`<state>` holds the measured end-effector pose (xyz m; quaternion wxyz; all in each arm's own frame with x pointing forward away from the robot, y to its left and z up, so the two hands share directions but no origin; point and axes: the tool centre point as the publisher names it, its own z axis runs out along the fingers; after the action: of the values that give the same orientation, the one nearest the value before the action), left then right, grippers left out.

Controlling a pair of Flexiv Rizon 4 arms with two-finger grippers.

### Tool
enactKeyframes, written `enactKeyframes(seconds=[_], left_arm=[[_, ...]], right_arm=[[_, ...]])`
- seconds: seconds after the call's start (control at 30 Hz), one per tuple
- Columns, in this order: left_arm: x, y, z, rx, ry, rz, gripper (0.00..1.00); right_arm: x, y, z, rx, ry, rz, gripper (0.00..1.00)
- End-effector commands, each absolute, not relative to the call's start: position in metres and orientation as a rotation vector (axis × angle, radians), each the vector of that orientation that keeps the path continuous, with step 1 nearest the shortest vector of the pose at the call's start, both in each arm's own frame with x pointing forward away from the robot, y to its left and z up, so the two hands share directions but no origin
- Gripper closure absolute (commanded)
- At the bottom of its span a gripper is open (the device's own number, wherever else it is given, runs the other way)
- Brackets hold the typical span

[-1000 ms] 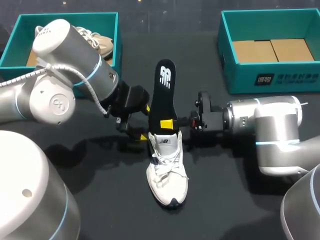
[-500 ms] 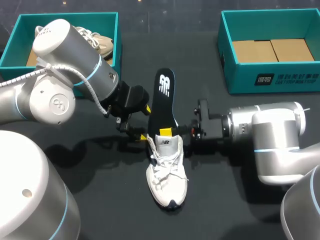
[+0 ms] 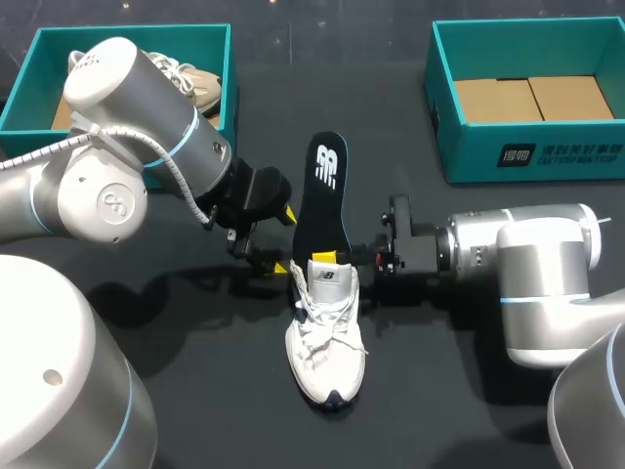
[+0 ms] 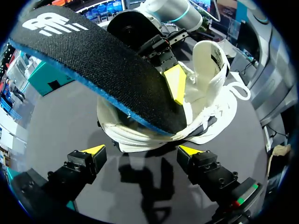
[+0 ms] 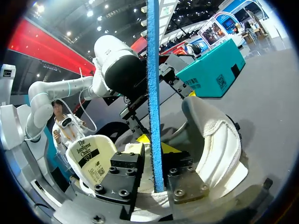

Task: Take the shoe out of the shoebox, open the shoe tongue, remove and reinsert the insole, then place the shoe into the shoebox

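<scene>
A white shoe (image 3: 327,337) lies mid-table, toe toward the near edge. A black insole (image 3: 323,200) with a blue rim slants up out of its opening, the front end inside. My right gripper (image 3: 332,257) reaches in from the right at the shoe's collar. In the right wrist view the insole (image 5: 153,70) stands on edge between that gripper's (image 5: 153,172) fingers; a thin gap shows on one side, so it is open. My left gripper (image 4: 142,151) is open just short of the shoe's heel (image 4: 140,135), holding nothing. It sits left of the shoe (image 3: 285,240).
A teal shoebox (image 3: 127,34) at the back left holds a beige shoe (image 3: 200,86). A second teal shoebox (image 3: 508,151) at the back right shows only its cardboard floor. Dark tabletop lies around the white shoe on the near side.
The insole has slid further down into the shoe, and my right gripper came toward the near edge with it. Its fingers have parted a little. The left arm has not moved.
</scene>
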<state>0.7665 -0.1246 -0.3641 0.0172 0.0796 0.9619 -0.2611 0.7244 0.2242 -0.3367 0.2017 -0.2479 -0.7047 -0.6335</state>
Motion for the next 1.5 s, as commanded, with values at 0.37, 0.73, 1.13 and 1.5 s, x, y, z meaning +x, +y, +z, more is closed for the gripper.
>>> enactKeyframes(seconds=[0.37, 0.73, 1.13, 1.5], left_arm=[[0.767, -0.124, -0.364, 0.249, 2.99, -0.81, 0.0], [0.767, -0.124, -0.364, 0.249, 2.99, -0.81, 0.0], [0.767, -0.124, -0.364, 0.249, 2.99, -0.81, 0.0], [0.767, -0.124, -0.364, 0.249, 2.99, -0.81, 0.0]], right_arm=[[0.735, 0.231, -0.323, -0.623, -2.015, -1.758, 0.73], [0.747, 0.233, -0.304, -0.586, -2.07, -1.755, 0.71], [0.759, 0.233, -0.303, -0.652, -2.061, -1.766, 1.0], [0.74, 0.231, -0.329, -0.801, -2.047, -1.682, 1.0]])
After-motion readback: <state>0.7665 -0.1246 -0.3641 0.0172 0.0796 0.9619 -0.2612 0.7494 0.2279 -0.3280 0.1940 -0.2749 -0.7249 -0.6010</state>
